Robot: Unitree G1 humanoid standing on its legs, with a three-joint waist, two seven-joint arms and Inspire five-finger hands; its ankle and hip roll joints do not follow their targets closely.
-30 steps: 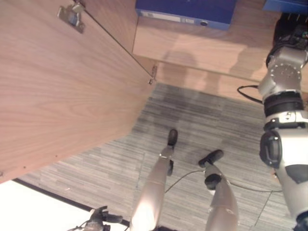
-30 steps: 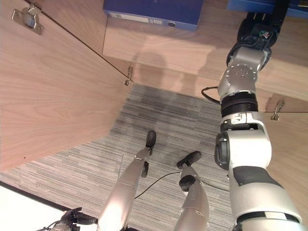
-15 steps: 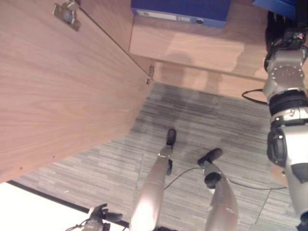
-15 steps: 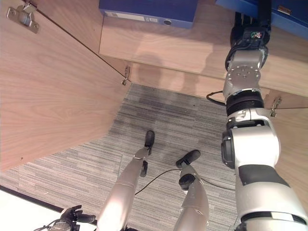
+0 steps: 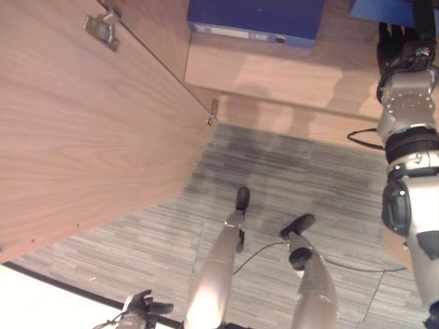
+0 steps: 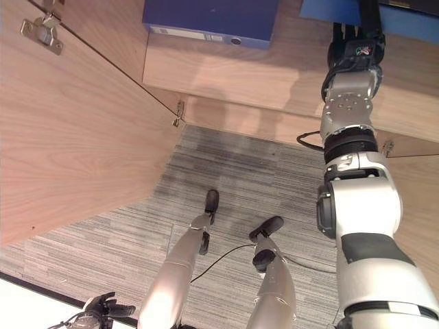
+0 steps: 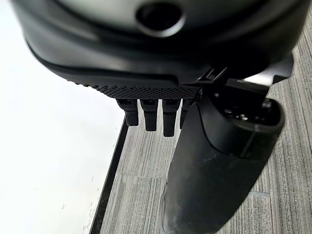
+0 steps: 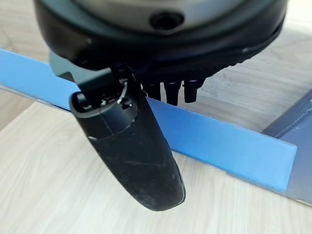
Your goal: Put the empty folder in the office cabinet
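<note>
Grey striped carpet below a wooden office cabinet [image 6: 226, 75], its door [image 5: 89, 137] swung open at the robot's left.

On the cabinet shelf the light blue folder [image 8: 229, 146] lies flat, cut off at the edge of the head views; the right hand [image 6: 353, 51] reaches to it, thumb extended above the shelf, fingers [image 8: 170, 92] short stubs over the folder's edge, whether they grip it I cannot tell. A dark blue binder [image 6: 212, 20] lies well apart on the same shelf. Low by the carpet, the left hand [image 6: 103, 308] hangs, fingers relaxed, holding nothing.
</note>
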